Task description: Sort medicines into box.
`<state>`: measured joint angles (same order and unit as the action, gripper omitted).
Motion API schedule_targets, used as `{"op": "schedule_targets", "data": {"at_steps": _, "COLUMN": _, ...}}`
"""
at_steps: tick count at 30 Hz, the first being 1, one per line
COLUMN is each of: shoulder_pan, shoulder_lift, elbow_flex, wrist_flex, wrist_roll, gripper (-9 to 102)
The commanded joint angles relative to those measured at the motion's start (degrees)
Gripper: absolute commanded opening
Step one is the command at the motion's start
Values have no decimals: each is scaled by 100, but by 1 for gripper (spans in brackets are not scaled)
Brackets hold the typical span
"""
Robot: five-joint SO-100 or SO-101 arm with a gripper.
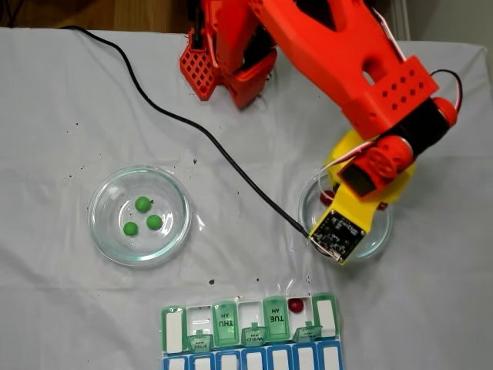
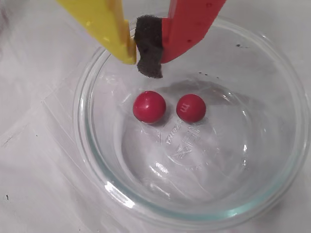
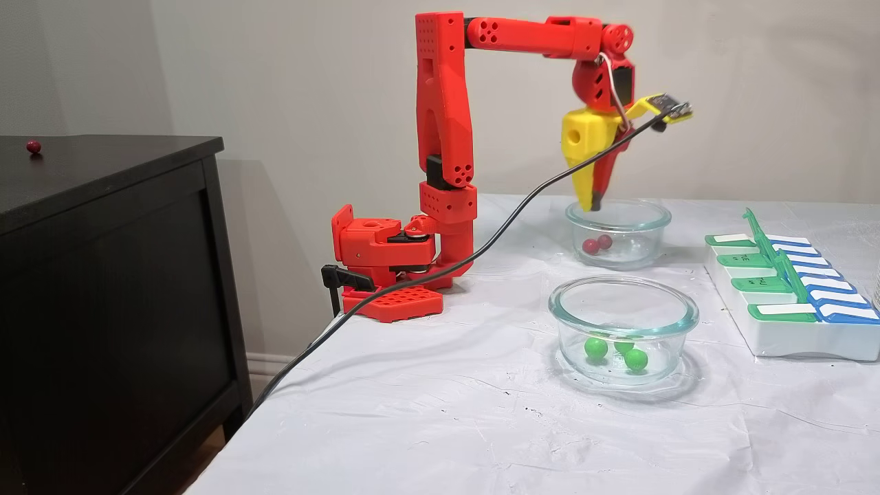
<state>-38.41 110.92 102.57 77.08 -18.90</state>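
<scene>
Right now the yellow-and-red two-finger gripper hangs at the rim of the round clear glass dish, tips pressed together on their own black foam pad, holding nothing.

Key relation, wrist view: two glossy dark red pea-sized balls sit on the dish floor, apart from the tips. The left red ball lies at 6 o'clock from the fingertips, almost straight below them. The right red ball is at about 5 o'clock, just beside the first, small gap between them. Round, so no long axis to align to.

My read: the jaws need to spread before dropping, and the left ball is the nearer target. The pair sits side by side, so a wide jaw could nudge the neighbour.

A third red ball already rests in an open white compartment of the rectangular pill organizer with translucent green lids, near its right end in the top-down fixed view.

Three bright green balls sit clustered in the other glass dish, at 9 o'clock from the gripper's dish in that view, untouched.
</scene>
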Motion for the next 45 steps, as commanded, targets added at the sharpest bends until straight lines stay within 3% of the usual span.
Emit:
{"op": "schedule_targets", "data": {"at_steps": 1, "shoulder_pan": 123, "shoulder_lift": 35, "elbow_flex": -193, "wrist_flex": -132, "wrist_roll": 246, "gripper": 15}}
{"op": "schedule_targets", "data": {"at_steps": 7, "shoulder_pan": 167, "shoulder_lift": -141, "elbow_flex": -193, "wrist_flex": -264, "wrist_roll": 694, "gripper": 20}}
{"op": "schedule_targets", "data": {"at_steps": 24, "shoulder_pan": 167, "shoulder_lift": -580, "elbow_flex": 123, "wrist_flex": -765, "wrist_roll": 1485, "gripper": 20}}
{"op": "schedule_targets", "data": {"at_steps": 45, "shoulder_pan": -343, "shoulder_lift": -396, "elbow_flex": 185, "wrist_flex": -800, "wrist_roll": 1767, "gripper": 25}}
